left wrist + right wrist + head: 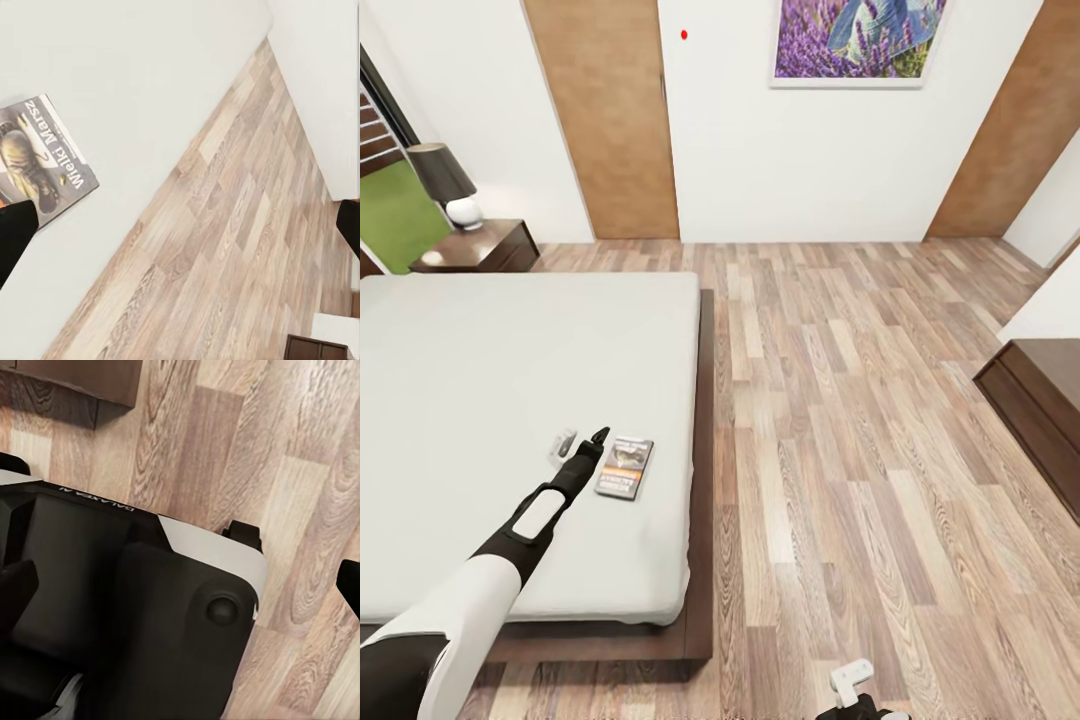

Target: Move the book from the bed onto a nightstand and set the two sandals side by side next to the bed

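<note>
The book (625,467) lay flat on the white mattress of the bed (480,400), near the bed's floor-side edge and toward its foot end in the head view. Its cover showed a grey-and-dark picture with an orange band. In the left wrist view the book (45,161) sat on the mattress with a dark fingertip (13,232) overlapping its corner.

The left hand (580,447) reached out over the mattress, just beside the book on the side away from the floor. Both fingers appeared dark; they stood apart, so the hand was open and gripped nothing. Whether it touched the mattress could not be told.

The right hand (852,685) showed at the lower edge of the head view, low over the wood-plank floor (860,420). In the right wrist view its two dark fingertips stood far apart at opposite sides, so it was open and empty, with the robot's dark base (127,615) beneath it.

A small dark-wood nightstand (480,248) stood at the head end of the bed, against the wall, carrying a lamp (448,185) with a dark shade. A framed lavender picture (857,40) hung on the white wall between two brown doors. A dark cabinet (1040,405) stood across the floor from the bed.
</note>
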